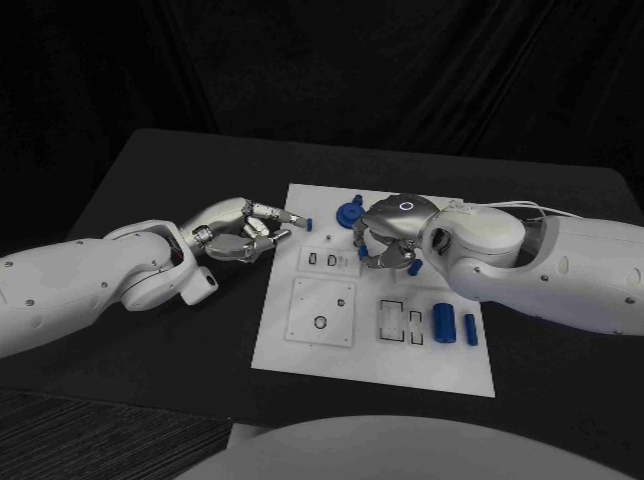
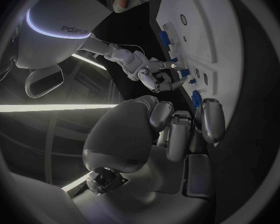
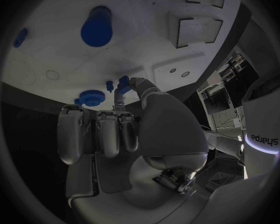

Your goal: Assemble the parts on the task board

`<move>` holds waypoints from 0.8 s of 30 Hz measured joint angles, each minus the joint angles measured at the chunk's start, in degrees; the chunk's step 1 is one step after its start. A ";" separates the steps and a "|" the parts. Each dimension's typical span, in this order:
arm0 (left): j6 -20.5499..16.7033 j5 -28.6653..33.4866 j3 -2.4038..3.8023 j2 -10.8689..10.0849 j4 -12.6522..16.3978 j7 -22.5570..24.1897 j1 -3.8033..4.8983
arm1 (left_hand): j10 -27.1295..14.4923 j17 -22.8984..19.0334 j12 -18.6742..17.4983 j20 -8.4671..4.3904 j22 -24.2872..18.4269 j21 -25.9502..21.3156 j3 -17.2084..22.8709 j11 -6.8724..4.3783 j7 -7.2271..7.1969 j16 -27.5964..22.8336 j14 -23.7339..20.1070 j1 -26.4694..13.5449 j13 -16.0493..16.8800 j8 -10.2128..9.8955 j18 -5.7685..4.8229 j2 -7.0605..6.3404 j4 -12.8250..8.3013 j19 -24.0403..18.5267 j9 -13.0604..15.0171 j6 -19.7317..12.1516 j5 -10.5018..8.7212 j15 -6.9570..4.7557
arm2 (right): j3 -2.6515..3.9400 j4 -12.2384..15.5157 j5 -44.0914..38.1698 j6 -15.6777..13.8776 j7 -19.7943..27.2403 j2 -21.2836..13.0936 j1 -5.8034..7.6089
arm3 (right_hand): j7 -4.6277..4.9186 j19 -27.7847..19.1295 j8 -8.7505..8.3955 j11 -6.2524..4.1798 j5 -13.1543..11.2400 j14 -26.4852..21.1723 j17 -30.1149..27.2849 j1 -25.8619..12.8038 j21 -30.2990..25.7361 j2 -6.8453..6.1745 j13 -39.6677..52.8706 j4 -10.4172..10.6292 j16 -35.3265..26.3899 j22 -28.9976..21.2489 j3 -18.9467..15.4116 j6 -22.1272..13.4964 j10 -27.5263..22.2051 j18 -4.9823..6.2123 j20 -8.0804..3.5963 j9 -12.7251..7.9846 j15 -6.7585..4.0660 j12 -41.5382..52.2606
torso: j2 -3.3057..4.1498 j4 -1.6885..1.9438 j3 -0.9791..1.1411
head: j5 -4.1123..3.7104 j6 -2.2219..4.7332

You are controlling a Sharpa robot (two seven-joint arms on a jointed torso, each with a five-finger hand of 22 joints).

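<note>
Found the white rectangular task board (image 1: 373,345) flat on the black bench (image 1: 164,180). Saw the right hand (image 1: 387,235) over the board's far end, fingers (image 3: 130,87) pinching a small blue peg (image 3: 122,81) beside a blue toothed gear (image 3: 91,97). Noted the left hand (image 1: 243,232) at the board's left edge, fingers curled inward; couldn't tell whether holding anything. Spotted two blue cylinders (image 1: 455,325) lying near the board's right side.

The task board (image 1: 301,350), a white rectangular plate, is laid flat in the middle of the black table, with rectangular slots and a raised square panel with a small ring hole. Two blue cylindrical parts (image 1: 448,322) are laid side by side near its right edge. A blue gear-shaped part (image 3: 91,97) is seated at its far end, and a small blue peg (image 1: 311,226) is seen near its far left edge.
</note>
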 measured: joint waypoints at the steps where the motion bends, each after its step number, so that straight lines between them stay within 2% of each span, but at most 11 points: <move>1: -0.19 0.00 0.00 0.01 0.00 0.20 0.00 | 0.00 0.00 0.00 0.00 0.00 0.00 0.00 0.00 0.00 0.00 0.00 0.00 0.00 0.00 0.00 0.00 0.00 0.00 0.02 0.09 0.00 0.00 | 0.00 -0.06 -0.05 0.13 -0.04 0.11 0.00 | 0.00 0.00 0.00 0.00 0.00 0.00 0.00 0.00 0.00 0.00 0.00 0.00 0.00 0.00 0.00 0.00 0.00 0.00 0.00 0.00 0.00 0.00 | 0.02 0.00 0.00 | -0.04 0.00; 6: -0.65 0.00 0.00 0.09 -0.18 0.80 0.02 | 0.00 0.00 0.00 0.00 0.00 0.00 0.00 0.00 0.00 0.00 0.00 0.00 0.00 0.00 -0.01 0.00 0.00 0.00 0.09 0.37 0.00 0.01 | 0.06 -0.09 -0.20 0.27 -0.09 0.48 0.02 | 0.00 0.00 0.00 0.00 0.00 0.00 0.00 -0.01 -0.27 -0.01 0.00 0.00 0.00 0.00 0.00 0.00 0.00 0.00 0.00 0.00 0.00 0.00 | 0.09 -0.03 0.00 | -0.04 0.00; 15: -0.79 0.00 0.00 0.23 -0.80 1.04 0.04 | 0.00 0.00 0.00 -0.01 -0.18 -0.23 0.00 0.00 0.21 0.00 0.08 0.00 0.00 0.23 -0.02 0.00 0.00 -0.39 0.09 0.58 0.00 0.08 | 0.08 0.03 -0.36 0.18 -0.09 0.69 0.02 | 0.00 0.00 -0.03 0.00 -0.01 0.00 0.00 -0.01 -0.27 -0.02 0.00 0.00 0.00 0.00 -0.01 0.00 0.00 0.00 0.00 0.00 0.00 0.00 | 0.19 -0.32 0.03 | 0.30 0.00; 24: -0.54 0.00 -0.01 0.72 -1.60 0.94 0.04 | 0.01 -0.01 0.00 -0.01 -0.28 -0.23 0.00 0.00 0.00 0.00 0.09 0.00 0.00 0.23 -0.02 0.00 0.00 -0.39 0.14 0.78 0.00 0.09 | 0.05 0.21 -0.41 0.17 -0.09 0.73 0.02 | -0.01 0.00 -0.10 0.00 -0.21 0.00 0.00 -0.02 -0.27 -0.02 0.00 0.00 0.00 -0.01 -0.01 -0.01 0.00 0.00 0.00 0.00 0.00 0.00 | 0.19 -0.38 0.12 | 0.64 0.00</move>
